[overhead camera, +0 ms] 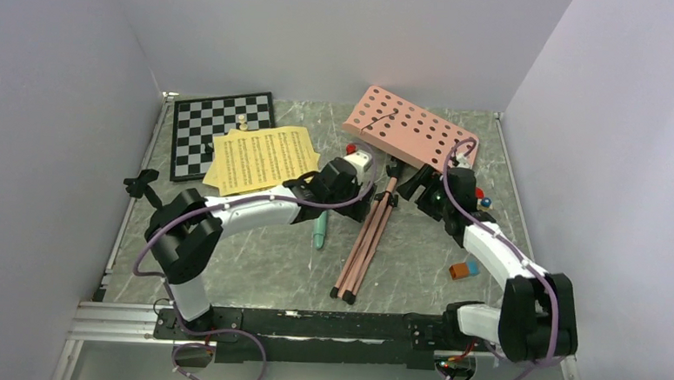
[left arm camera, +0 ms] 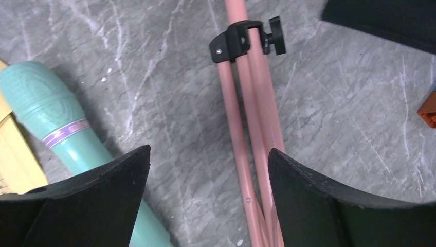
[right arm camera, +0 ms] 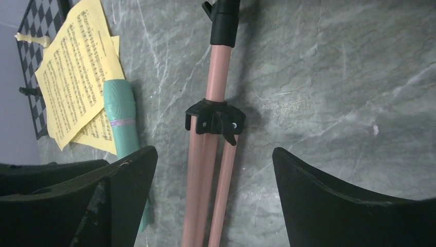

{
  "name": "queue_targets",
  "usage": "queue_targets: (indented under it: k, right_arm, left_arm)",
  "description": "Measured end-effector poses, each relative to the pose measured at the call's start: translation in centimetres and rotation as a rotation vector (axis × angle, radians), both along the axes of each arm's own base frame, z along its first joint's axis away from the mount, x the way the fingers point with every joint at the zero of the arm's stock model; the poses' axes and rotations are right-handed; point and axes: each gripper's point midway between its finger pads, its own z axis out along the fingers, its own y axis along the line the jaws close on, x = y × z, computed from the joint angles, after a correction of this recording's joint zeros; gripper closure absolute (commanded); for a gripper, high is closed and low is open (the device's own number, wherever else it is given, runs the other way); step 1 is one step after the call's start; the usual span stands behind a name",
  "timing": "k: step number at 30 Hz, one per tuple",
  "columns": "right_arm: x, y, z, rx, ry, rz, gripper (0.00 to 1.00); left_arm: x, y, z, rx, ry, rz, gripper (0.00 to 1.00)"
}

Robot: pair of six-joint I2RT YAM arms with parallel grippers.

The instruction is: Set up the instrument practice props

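Note:
The pink music stand lies flat, its perforated desk (overhead camera: 411,129) at the back and its folded tripod legs (overhead camera: 361,243) pointing toward me. My left gripper (overhead camera: 368,169) is open and empty over the legs (left arm camera: 252,128), below the black clamp (left arm camera: 241,41). My right gripper (overhead camera: 412,183) is open and empty above the same legs (right arm camera: 205,180) and clamp (right arm camera: 216,118). The mint-green tube (overhead camera: 319,233) lies left of the legs (left arm camera: 67,134) (right arm camera: 121,118). Yellow sheet-music pages (overhead camera: 261,158) (right arm camera: 72,77) overlap the chessboard. A small black stand (overhead camera: 142,184) is at the far left.
The chessboard (overhead camera: 219,127) with a white pawn (overhead camera: 242,121) lies at the back left. Orange and blue blocks (overhead camera: 463,269) lie at the right, small toys (overhead camera: 484,200) by my right wrist, a red piece (overhead camera: 350,147) near the left gripper. White walls enclose three sides.

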Motion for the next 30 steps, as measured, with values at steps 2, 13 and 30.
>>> queue_targets:
  k: [2,13,30]
  right_arm:
    - [0.5,0.2,-1.0,0.011,0.021,0.0,0.17]
    - [3.1,1.0,-6.6,0.041,0.135,-0.017,0.26]
    - [7.5,4.7,-8.0,0.054,0.071,0.031,0.49]
  left_arm:
    - [-0.2,-0.7,-0.2,0.005,-0.002,-0.015,0.12]
    - [-2.1,-3.1,-0.8,0.018,-0.007,-0.091,0.14]
    - [-4.9,-3.5,-3.6,0.085,0.011,-0.131,0.15]
